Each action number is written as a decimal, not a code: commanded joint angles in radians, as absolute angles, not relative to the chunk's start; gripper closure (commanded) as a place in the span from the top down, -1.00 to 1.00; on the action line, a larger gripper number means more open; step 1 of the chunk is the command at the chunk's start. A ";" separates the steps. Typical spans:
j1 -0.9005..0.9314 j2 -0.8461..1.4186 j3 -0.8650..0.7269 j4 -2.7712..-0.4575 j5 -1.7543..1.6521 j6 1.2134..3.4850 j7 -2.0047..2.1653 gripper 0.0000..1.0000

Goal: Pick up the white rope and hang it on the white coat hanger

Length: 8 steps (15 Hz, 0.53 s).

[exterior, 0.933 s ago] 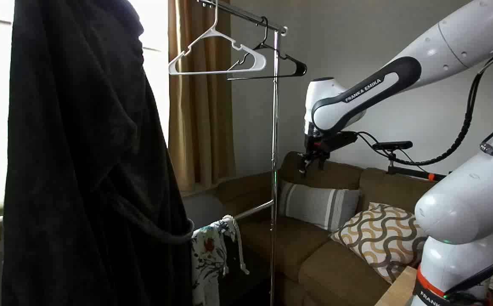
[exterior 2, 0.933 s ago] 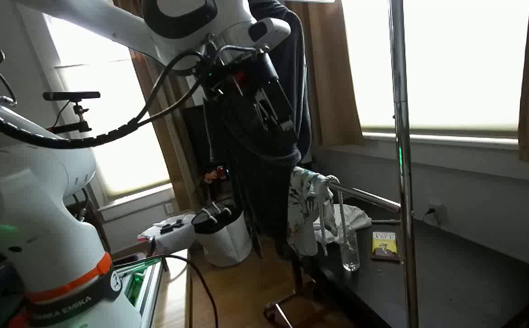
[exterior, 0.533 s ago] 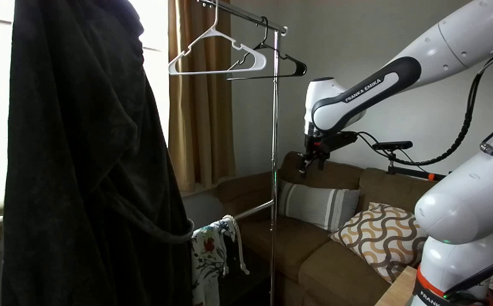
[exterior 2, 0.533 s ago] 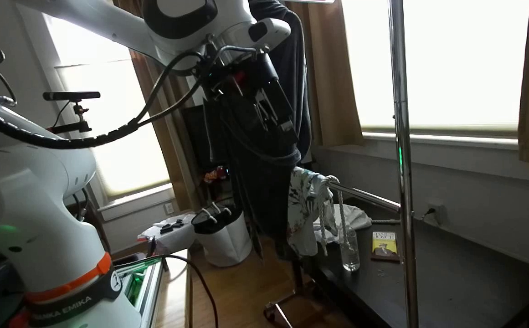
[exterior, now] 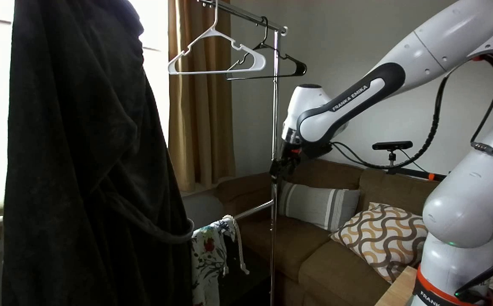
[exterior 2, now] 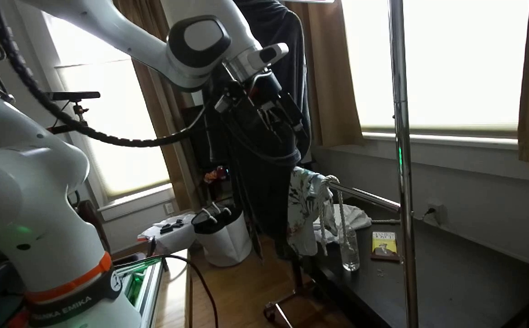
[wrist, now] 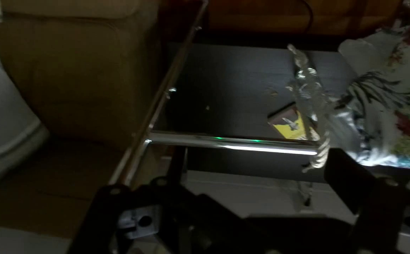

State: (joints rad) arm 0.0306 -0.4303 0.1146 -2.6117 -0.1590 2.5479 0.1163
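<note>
The white rope (exterior: pixel 239 244) is looped over the rack's lower rail, with its strands hanging down beside a floral cloth. Its loop around the rail also shows in the wrist view as a twisted white rope (wrist: pixel 322 155), near my right-hand finger (wrist: pixel 346 176). From the top rail hangs the white coat hanger (exterior: pixel 215 33), which carries nothing. My gripper (exterior: pixel 282 172) stands open with nothing in its jaws, higher than the rope. It overlaps the upright pole in that exterior view; whether they touch I cannot tell.
A chrome upright pole (exterior: pixel 275 131) and lower rail (exterior: pixel 254 209) frame the rack. A black hanger (exterior: pixel 299 68) is beside the white one. A dark robe (exterior: pixel 85 161) and the floral cloth (exterior 2: pixel 303 209) hang there too. Behind are a bottle (exterior 2: pixel 350 250) and book (exterior 2: pixel 385 246).
The arm has swung toward the rack and slightly down, and the gripper has tilted. The rope, hangers and cloths have stayed where they were.
</note>
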 commanded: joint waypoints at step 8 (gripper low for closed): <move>0.125 0.136 0.168 -2.304 -0.196 2.811 -0.011 1.00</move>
